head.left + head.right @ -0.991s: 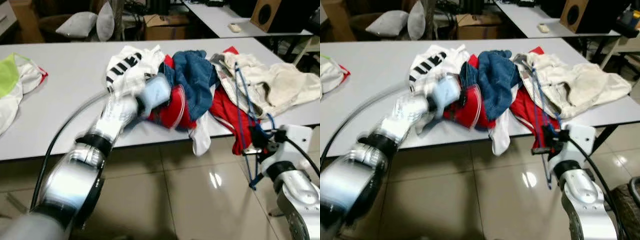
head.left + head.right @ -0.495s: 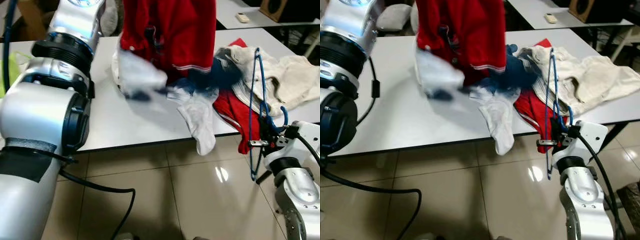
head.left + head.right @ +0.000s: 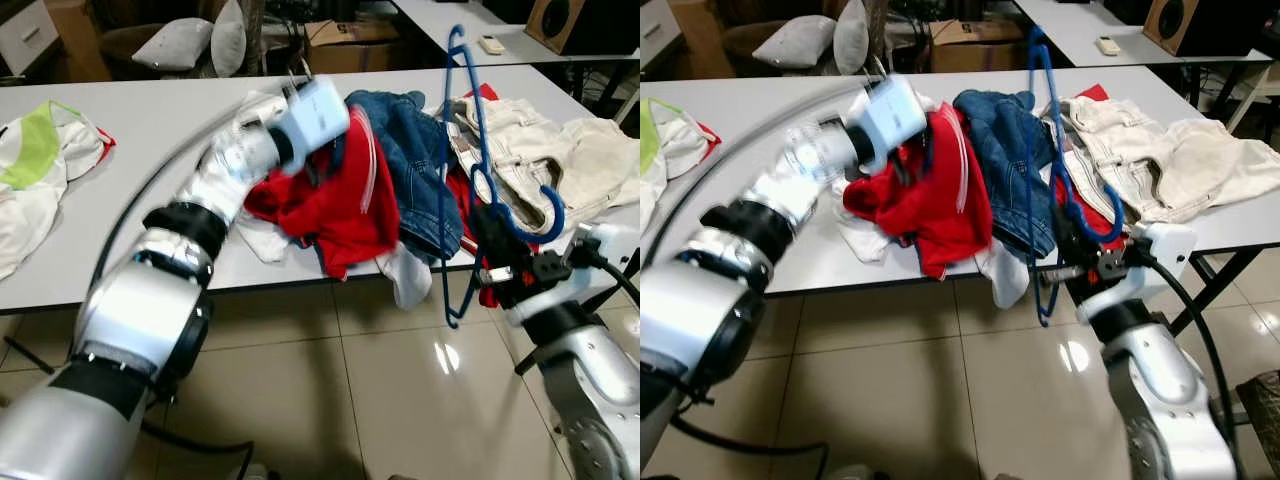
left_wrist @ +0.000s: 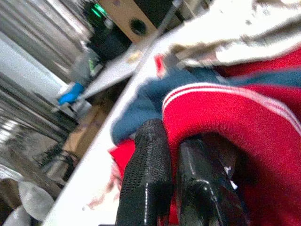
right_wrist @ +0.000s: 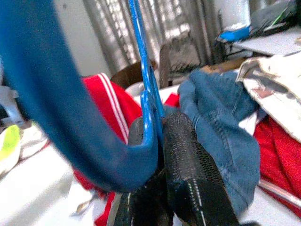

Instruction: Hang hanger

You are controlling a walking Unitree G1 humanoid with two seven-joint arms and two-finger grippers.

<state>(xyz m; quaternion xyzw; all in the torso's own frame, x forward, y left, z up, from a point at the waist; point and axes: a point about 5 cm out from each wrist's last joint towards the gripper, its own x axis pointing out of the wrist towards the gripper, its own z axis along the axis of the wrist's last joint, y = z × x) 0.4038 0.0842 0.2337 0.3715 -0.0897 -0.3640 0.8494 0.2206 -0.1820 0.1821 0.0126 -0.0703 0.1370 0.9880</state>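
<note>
White with a green panel, a garment (image 3: 30, 165) lies at the far left of the grey table (image 3: 150, 130). Further right the left claw (image 4: 164, 179) is clenched on a red garment with white stripes (image 3: 335, 195), holding it bunched just above the table's front part. Next comes blue denim (image 3: 410, 165), draped over the pile, then the blue hanger (image 3: 470, 170), standing upright with its hook curling low toward the right arm; the right claw (image 5: 160, 155) grips its thin wire, off the table's front edge. A cream garment (image 3: 560, 160) spreads at the far right
</note>
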